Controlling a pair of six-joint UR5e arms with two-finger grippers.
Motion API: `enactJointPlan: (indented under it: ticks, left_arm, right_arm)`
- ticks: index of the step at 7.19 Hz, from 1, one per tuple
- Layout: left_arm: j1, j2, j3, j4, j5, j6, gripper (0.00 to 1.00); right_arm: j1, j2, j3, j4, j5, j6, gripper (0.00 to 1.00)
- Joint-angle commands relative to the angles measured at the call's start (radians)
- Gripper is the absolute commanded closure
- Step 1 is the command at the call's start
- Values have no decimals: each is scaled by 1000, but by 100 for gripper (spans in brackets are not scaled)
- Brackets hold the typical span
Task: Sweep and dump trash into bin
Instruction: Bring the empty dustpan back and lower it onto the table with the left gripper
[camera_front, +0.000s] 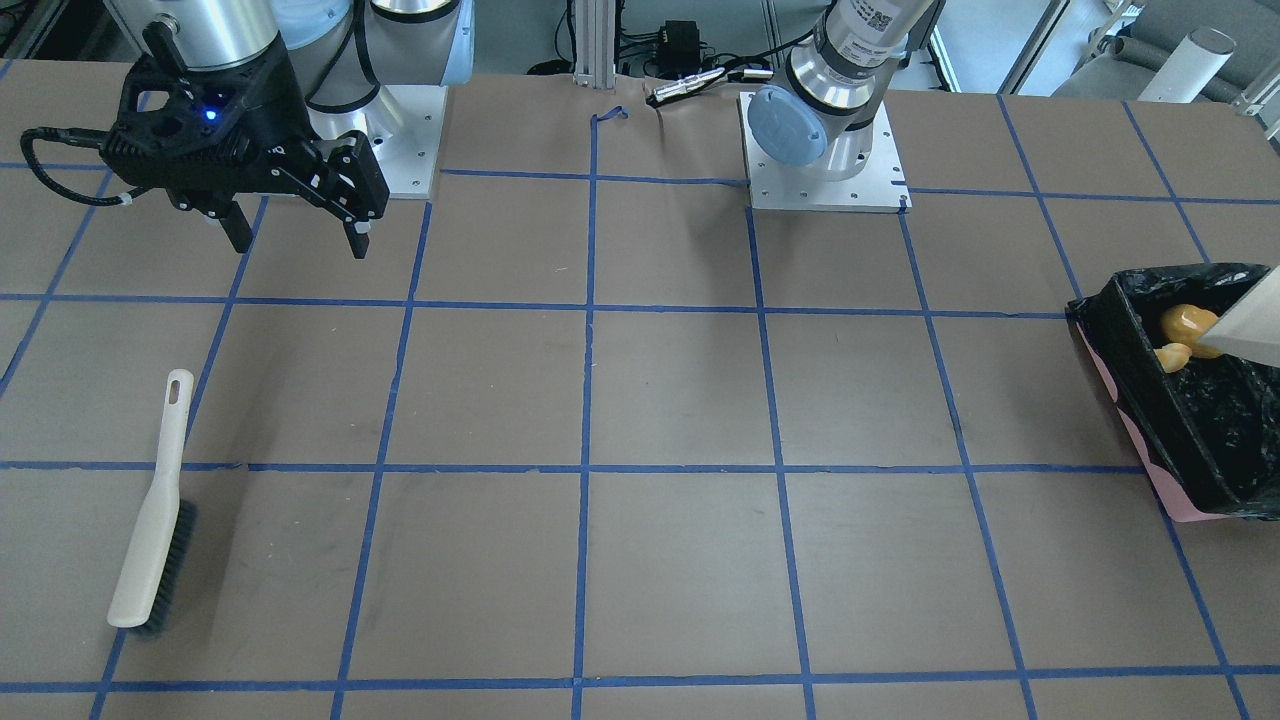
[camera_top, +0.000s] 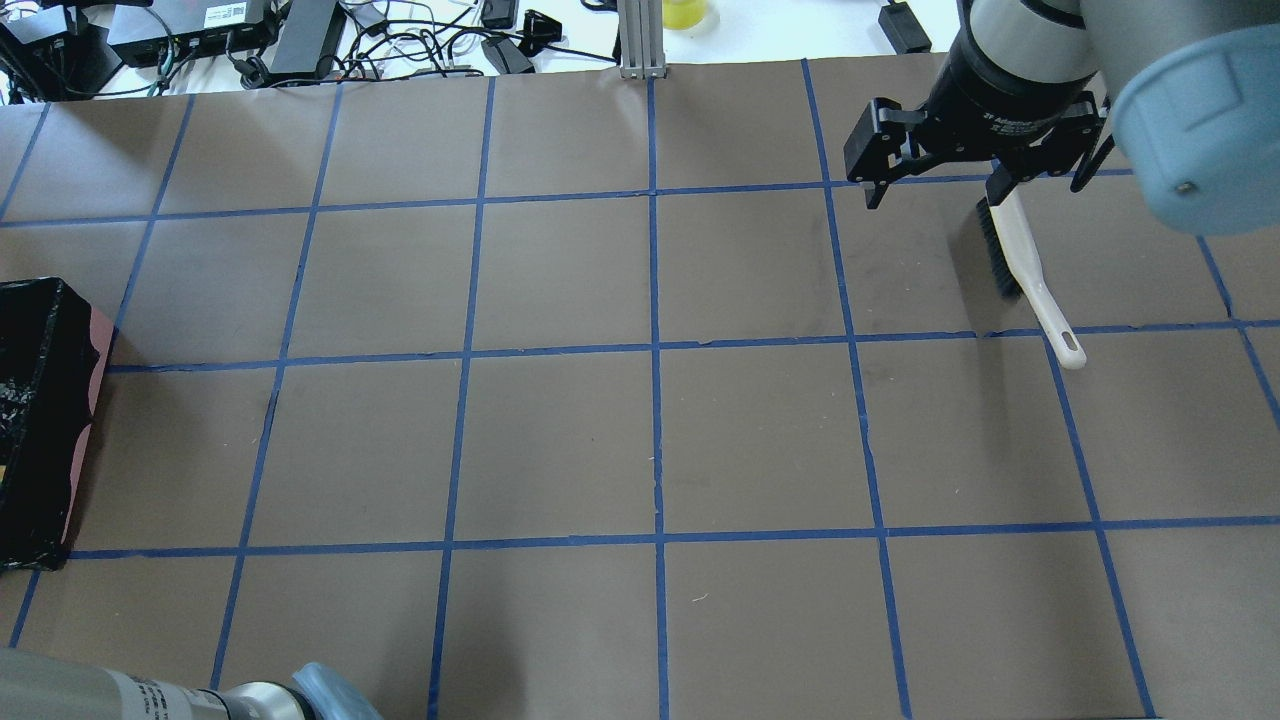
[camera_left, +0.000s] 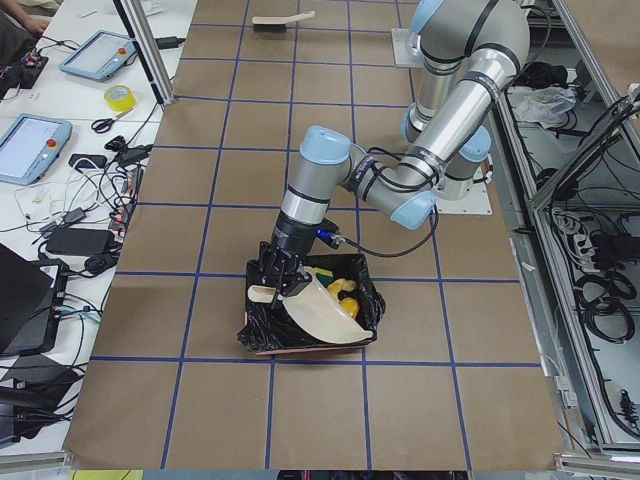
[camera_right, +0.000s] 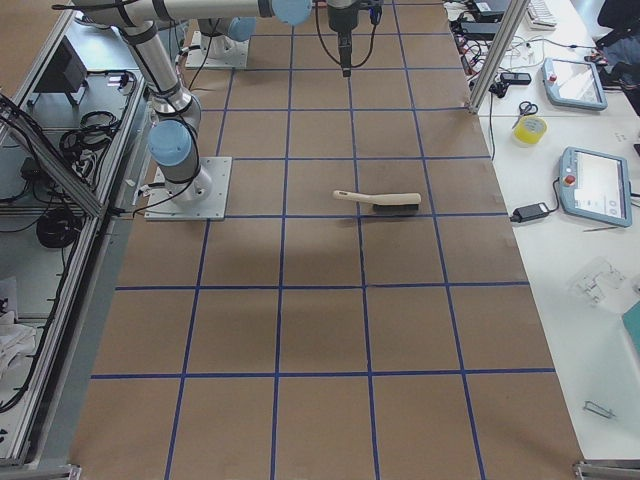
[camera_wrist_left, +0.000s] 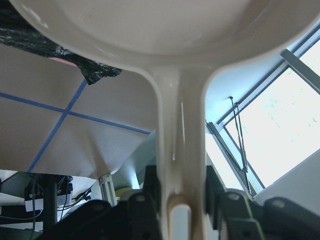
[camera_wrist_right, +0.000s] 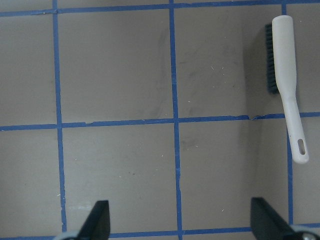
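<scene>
The bin (camera_front: 1110, 335), a pink box lined with a black bag, stands at the table end on my left; it also shows in the overhead view (camera_top: 40, 420) and the exterior left view (camera_left: 262, 335). My left gripper (camera_wrist_left: 180, 210) is shut on the handle of the beige dustpan (camera_wrist_left: 180, 125) and holds it tilted over the bin (camera_left: 322, 312). A golden-brown lump (camera_front: 1185, 322) and a smaller yellowish piece (camera_front: 1172, 357) lie inside the bin under the pan's edge (camera_front: 1250, 325). A bit of green shows beside them (camera_left: 326, 291). My right gripper (camera_front: 300, 240) is open and empty, above the table.
A white brush with dark bristles (camera_front: 150, 540) lies flat on the table on my right side, just beyond my right gripper (camera_top: 935, 185) in the overhead view (camera_top: 1020, 265) and at the right of the right wrist view (camera_wrist_right: 285, 75). Blue tape lines grid the brown table.
</scene>
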Motion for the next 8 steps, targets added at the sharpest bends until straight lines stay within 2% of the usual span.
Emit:
enactJointPlan:
  ticks: [1, 2, 3, 5, 6, 8]
  left_arm:
    - [-111, -12, 169, -317, -10, -342, 100]
    - [-169, -29, 228, -422, -41, -452, 100]
    - [-223, -40, 234, -473, -68, -583, 100]
    - [-362, -83, 186, -484, -157, -806, 100]
    - [-439, -98, 181, -475, -158, -939, 100]
    - [-500, -161, 170, -474, -161, -1183, 100]
  right_arm:
    - [1, 1, 1, 0, 0, 0, 0]
    - [0, 1, 1, -2, 0, 0, 0]
    - [1, 1, 1, 0, 0, 0, 0]
    - [1, 1, -1, -2, 1, 0, 0]
    - [1, 1, -2, -2, 1, 2, 0]
    - [1, 1, -2, 0, 1, 0, 0]
